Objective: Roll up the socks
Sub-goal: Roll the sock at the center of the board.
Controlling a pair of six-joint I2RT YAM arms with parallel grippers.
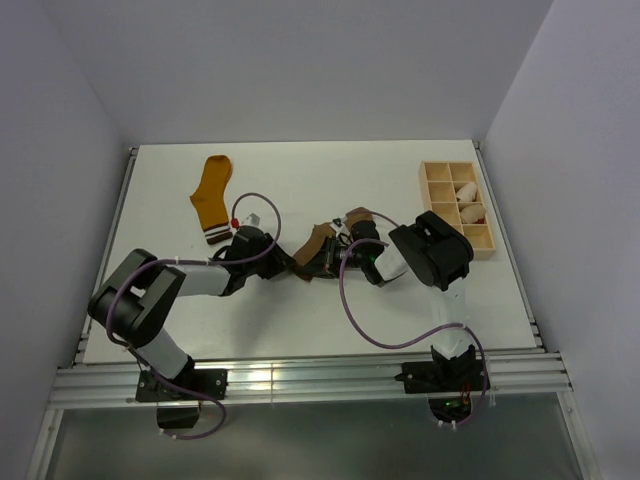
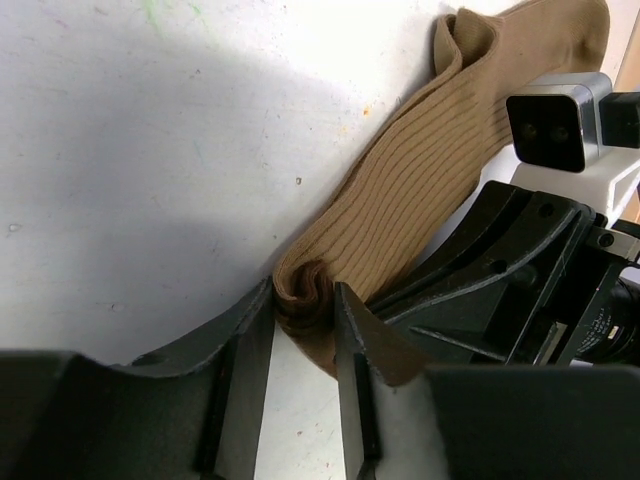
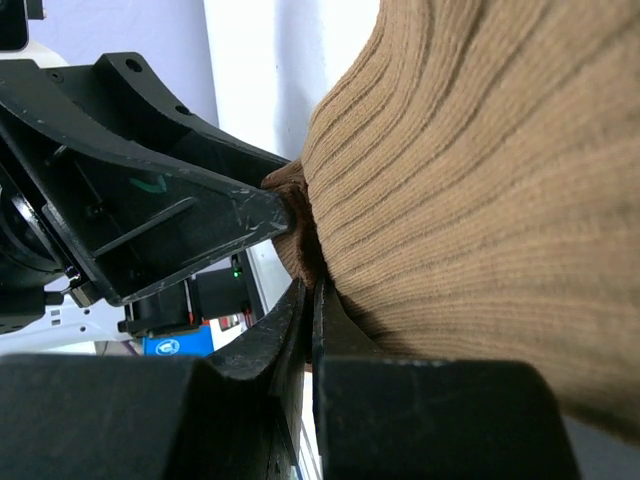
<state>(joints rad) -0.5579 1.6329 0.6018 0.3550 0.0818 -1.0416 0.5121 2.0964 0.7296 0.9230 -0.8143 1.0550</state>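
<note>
Roughly: white counter (image 1: pixel 300 320) carries everything. Wooden divider tray (image 1: pixel 424 195) sits far R, w/ cream bundles (image 1: pixel 466 195) in some compartments. Mustard sock (image 1: pixel 212 195) lies flat far L, striped cuff toward the arms. Tan sock (image 2: pixel 420 170) is mid-counter btwn both arms, dark cuff end rolled up. Left gripper (image 2: pixel 302 297) fingers clamp that roll. Right gripper (image 3: pixel 310 295) fingers are nearly together, pinching sock fabric just beside it.
</note>
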